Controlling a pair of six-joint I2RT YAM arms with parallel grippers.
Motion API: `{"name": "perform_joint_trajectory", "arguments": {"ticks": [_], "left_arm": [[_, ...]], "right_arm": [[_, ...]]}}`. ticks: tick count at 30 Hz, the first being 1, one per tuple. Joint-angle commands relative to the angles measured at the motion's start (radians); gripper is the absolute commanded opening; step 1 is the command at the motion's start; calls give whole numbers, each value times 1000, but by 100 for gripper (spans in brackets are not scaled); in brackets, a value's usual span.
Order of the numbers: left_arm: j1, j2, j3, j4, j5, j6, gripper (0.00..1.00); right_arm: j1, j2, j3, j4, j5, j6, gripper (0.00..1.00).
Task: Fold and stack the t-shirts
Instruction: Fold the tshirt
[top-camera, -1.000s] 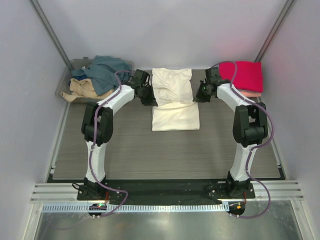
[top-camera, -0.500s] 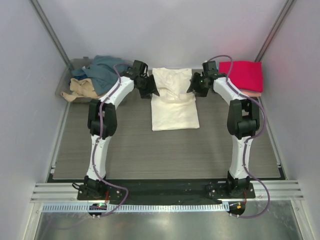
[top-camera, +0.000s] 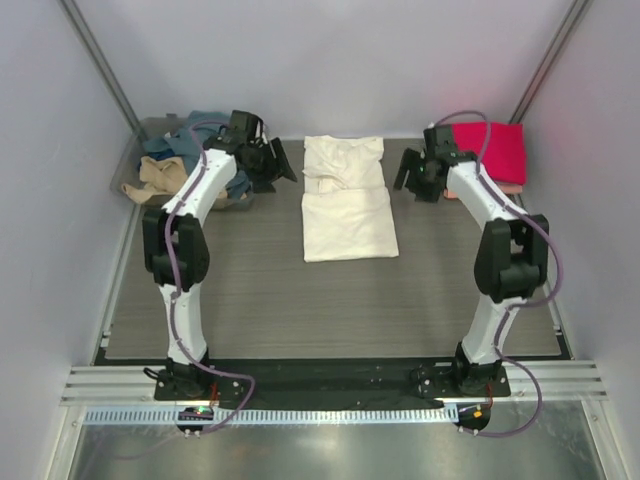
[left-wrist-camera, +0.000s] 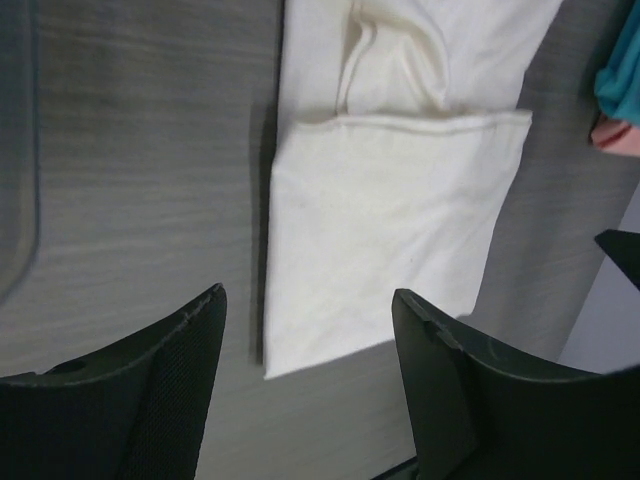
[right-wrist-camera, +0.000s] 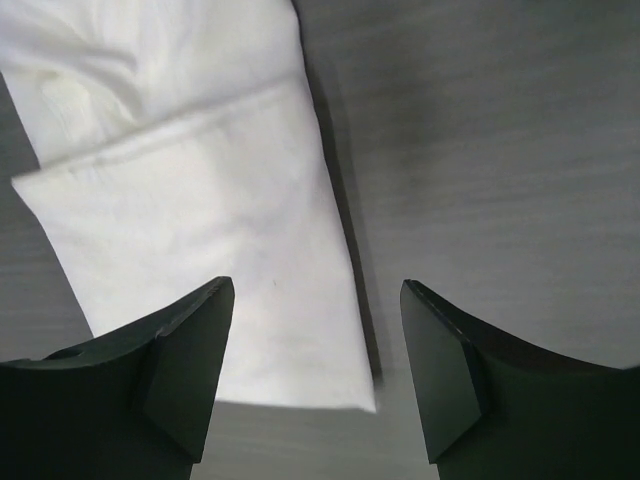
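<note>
Grey table (top-camera: 250, 290) bears folded cream t-shirt (top-camera: 347, 215), clear bin (top-camera: 127, 178) and magenta-topped shirt stack (top-camera: 495, 150).

The left jaws and right jaws have just sprung open and let go of the cream t-shirt (top-camera: 345, 205), left swinging out toward 9 o'clock, right toward 3 o'clock, its far fold now lying flatter.

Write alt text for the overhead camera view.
A folded cream cloth t-shirt lies centred on the grey wood-grain table, with the left gripper and right gripper hovering either side of it. A folded magenta-red t-shirt sits far right; a clear plastic bin of crumpled shirts far left.
</note>
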Motion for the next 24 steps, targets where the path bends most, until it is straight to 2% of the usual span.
{"name": "perform_joint_trajectory", "arguments": {"ticks": [1,5,9,16,24], "left_arm": [[-68,-143,-154,85,8,36,68],[-134,-342,-480,200,-32,12,68],[-162,-451,-688,285,-52,-27,68],[-180,-510,-918,455,-12,-96,68],[-186,-466,-1023,596,-6,-136,68]], "right_arm": [[7,-180,-307,140,-74,11,73],[7,-297,-538,206,-163,29,71],[5,-349,-705,278,-241,41,67],[8,-283,-760,377,-271,55,58],[7,-266,-780,436,-229,61,55]]}}
